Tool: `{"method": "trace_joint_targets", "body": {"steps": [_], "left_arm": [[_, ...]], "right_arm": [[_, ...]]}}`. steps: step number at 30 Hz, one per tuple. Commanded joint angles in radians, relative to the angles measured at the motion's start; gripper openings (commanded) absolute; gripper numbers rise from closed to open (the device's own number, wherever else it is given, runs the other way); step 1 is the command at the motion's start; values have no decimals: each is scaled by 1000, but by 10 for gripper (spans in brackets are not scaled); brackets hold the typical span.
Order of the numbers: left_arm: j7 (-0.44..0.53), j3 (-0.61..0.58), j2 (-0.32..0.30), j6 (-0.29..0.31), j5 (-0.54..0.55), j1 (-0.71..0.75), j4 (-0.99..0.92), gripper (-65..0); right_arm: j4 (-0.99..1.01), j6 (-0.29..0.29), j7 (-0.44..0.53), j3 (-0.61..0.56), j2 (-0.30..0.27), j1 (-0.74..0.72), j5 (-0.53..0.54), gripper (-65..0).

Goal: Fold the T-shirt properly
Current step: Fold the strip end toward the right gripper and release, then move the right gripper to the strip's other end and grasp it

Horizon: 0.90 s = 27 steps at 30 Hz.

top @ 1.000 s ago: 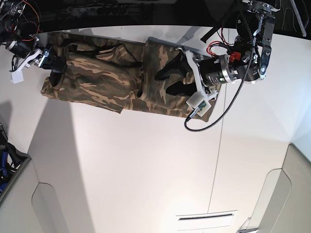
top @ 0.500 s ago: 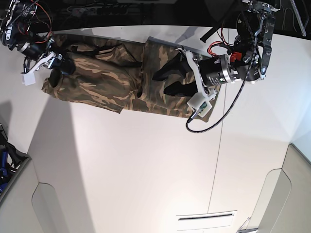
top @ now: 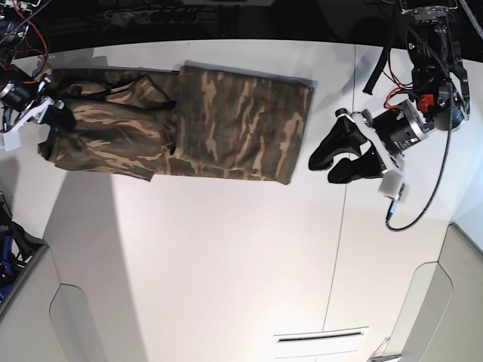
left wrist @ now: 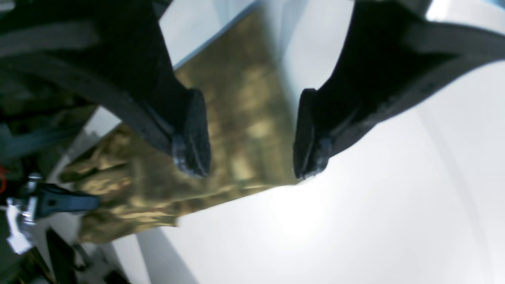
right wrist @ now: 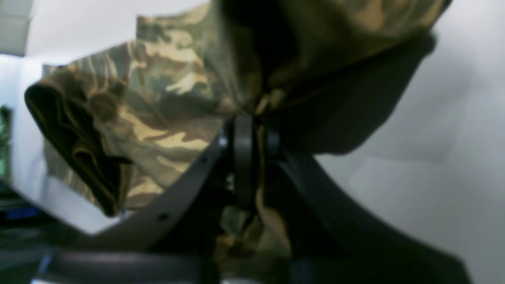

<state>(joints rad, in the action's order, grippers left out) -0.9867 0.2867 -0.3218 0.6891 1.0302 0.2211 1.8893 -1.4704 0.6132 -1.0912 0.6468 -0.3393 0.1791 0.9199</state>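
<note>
On smooth white table (top: 226, 264), soft rumpled camouflage T-shirt (top: 189, 124) lies oblong.

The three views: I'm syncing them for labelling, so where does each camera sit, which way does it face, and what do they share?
Base: high above, looking down on the white table, the T-shirt and both arms.
Left wrist: behind the open left gripper, facing the shirt's edge and bare table.
Right wrist: behind the right gripper, shut on bunched cloth.
Shared: all three show the T-shirt; base also shows both grippers.
</note>
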Motion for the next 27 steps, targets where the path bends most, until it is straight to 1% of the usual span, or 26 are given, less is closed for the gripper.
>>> {"method": "trace_joint_targets", "body": {"steps": [1,4,6,9,12,14,16,19,21,24,27], "left_arm": [[13,25,-11,9,20,10,15,-283],[13,67,-11,9,19,58,14,-283],[14,69,-11,9,12,92,14,-283],[18,51,-10,9,12,132,14,-283],[25,21,1,9,-6,162,13,-283],[29,-9,15,9,-23,173,11,-283],[37,-50,30,9,-28,176,0,-283],[54,-127,35,9,-29,175,-41,-283],[78,-174,39,9,-61,175,-77,-283],[117,-214,81,9,-133,159,-138,-283],[119,-226,137,9,-145,129,-189,-283]], "right_arm": [[-14,1,14,11,-43,-7,22,-650],[-14,1,14,11,-113,-7,23,-650],[-14,1,14,11,-155,-10,36,-650],[-14,0,-7,10,-209,-44,47,-650],[-14,0,-53,10,-261,-93,90,-650],[-16,2,-83,10,-281,-128,113,-650],[-31,2,-84,10,-283,-161,113,-650],[-86,2,-88,5,-275,-191,113,-650],[-151,1,-91,-3,-263,-189,111,-650],[-251,1,-95,-11,-230,-181,108,-650],[-345,0,-97,-27,-183,-181,104,-650]]}}
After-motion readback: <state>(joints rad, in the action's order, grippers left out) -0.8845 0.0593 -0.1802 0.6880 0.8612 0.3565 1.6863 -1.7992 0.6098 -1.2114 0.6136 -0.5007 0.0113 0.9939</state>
